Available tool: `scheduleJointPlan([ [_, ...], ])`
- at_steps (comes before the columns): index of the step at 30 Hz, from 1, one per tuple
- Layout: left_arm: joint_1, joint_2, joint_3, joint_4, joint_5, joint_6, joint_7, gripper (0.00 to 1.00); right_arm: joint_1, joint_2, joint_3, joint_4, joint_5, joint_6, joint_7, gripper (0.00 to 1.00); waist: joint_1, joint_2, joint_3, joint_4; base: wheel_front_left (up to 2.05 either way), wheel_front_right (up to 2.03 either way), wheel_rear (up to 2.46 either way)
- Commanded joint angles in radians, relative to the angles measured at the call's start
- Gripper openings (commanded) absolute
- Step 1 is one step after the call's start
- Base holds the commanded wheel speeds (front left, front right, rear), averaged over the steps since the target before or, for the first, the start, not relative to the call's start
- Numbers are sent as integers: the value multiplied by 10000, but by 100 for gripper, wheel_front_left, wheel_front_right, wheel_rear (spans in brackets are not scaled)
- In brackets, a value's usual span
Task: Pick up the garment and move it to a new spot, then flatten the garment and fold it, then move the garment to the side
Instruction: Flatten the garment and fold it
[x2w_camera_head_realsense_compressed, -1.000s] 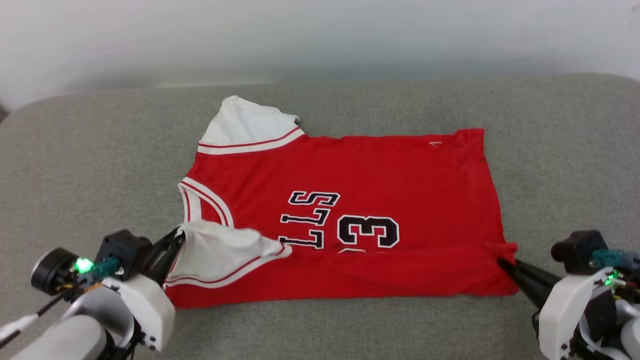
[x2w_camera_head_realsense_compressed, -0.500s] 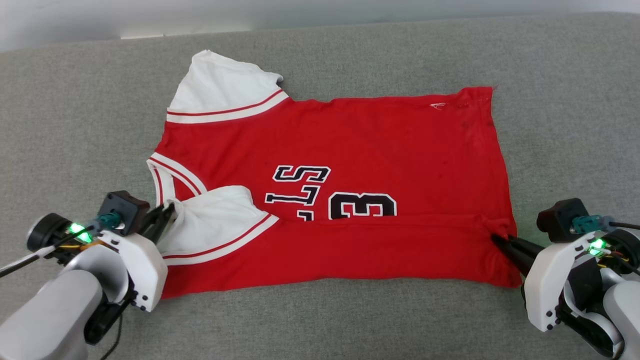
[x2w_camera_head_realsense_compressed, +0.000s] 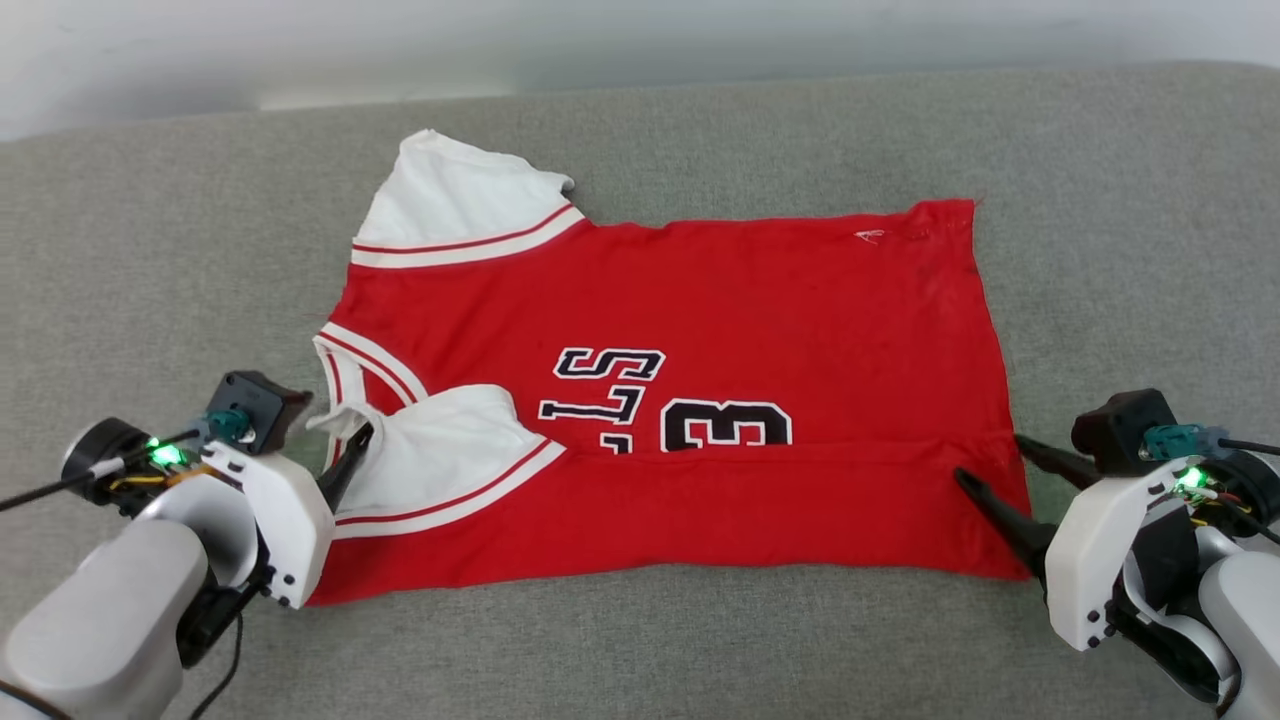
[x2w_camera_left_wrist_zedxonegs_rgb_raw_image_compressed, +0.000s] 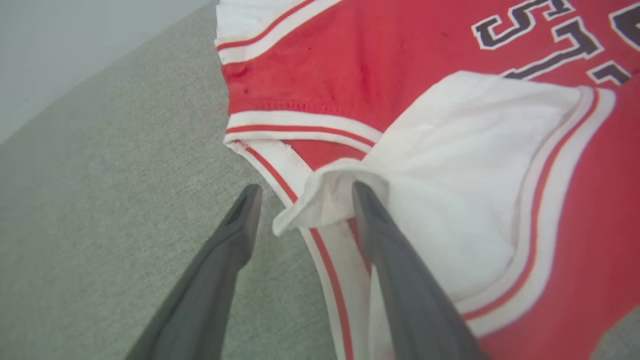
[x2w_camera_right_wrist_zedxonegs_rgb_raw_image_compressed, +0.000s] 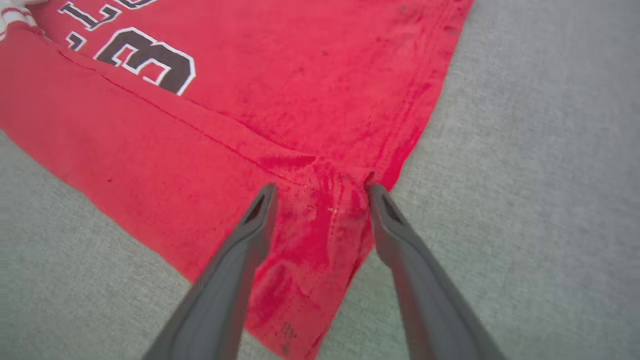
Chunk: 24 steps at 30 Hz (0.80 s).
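The garment, a red jersey with white sleeves and black lettering, lies spread on the grey cushion. Its near long edge is folded over the front and covers the lower part of the lettering. My left gripper stands open at the folded white sleeve. In the left wrist view the sleeve's corner lies loose between the fingers of the left gripper. My right gripper stands open at the near hem corner. Seen from the right wrist, the right gripper straddles the puckered red garment without pinching it.
The grey cushion extends well past the jersey to the left and right. Its far edge meets a pale wall. Bare grey fabric lies to the left of the collar and to the right of the hem.
Both grippers have gone from shut to open, letting go of the sleeve and the hem corner. The folded edge now rests on the jersey. The head camera has shifted slightly.
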Motion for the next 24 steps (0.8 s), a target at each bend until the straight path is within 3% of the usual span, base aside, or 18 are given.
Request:
scheduleJointPlan([
  [1,-150,68,11,-79,3,-24,100,100,34,-11,-51,-112,-69,-7,-93,100,-1,-1,-183,106,0,0,0],
  [6,-461,458,-114,-650,-64,-151,1021,100,320,-68,-316,-446,-193,-7,-206,100,-1,-1,-497,269,0,0,0],
  [10,-810,854,-289,-1319,-367,-362,2453,100,513,-48,-534,-659,-324,-7,-163,100,-1,-1,-615,386,0,0,0],
  [19,-1524,1381,-606,-2436,-2561,-680,6693,100,419,94,-658,-1008,-596,-7,44,100,-1,-1,-511,446,0,0,0],
  [24,-1569,1413,-580,-2519,-3488,-612,7913,100,135,215,-496,-1065,-651,-7,129,100,-1,-1,-293,286,0,0,0],
])
